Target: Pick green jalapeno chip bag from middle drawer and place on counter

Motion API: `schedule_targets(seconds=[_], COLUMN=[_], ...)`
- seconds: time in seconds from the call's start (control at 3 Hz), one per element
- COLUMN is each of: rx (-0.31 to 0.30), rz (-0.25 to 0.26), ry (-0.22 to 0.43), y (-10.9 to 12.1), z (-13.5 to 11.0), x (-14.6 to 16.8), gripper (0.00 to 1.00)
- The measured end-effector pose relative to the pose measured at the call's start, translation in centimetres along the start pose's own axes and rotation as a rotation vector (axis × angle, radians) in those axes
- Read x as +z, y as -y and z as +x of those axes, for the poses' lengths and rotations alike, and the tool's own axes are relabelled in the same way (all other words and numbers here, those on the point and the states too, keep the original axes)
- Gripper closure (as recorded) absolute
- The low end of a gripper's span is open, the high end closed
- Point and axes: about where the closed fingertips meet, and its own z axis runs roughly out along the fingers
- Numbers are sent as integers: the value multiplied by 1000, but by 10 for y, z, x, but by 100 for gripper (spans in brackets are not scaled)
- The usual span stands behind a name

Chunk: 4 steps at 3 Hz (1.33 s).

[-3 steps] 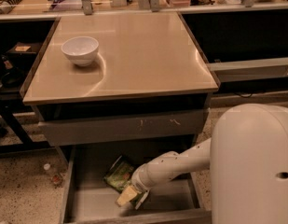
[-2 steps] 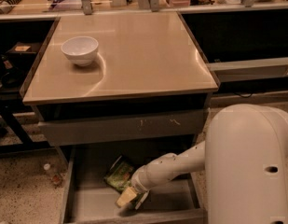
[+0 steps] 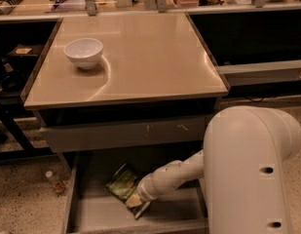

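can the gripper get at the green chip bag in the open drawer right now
Probably yes. The middle drawer is pulled out, nothing lies on the green jalapeno chip bag, and the gripper is down inside the drawer right at the bag's lower right end.

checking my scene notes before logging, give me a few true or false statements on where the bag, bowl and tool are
1. The green chip bag lies inside the open middle drawer. True.
2. The white bowl sits in the drawer. False: it stands on the counter, toward its rear left.
3. The tool is down in the drawer, right at the bag. True.
4. The arm reaches into the drawer from the picture's left. False: it comes in from the right.
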Motion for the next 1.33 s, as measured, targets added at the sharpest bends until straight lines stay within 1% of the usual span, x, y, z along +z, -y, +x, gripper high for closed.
schedule_targets(seconds=[0.67,1.0,1.33], rx=[0,0,-5], rz=[0,0,11], ry=[0,0,14], y=[0,0,-2], z=[0,0,-5], x=[0,0,-7], gripper=[89,100,100])
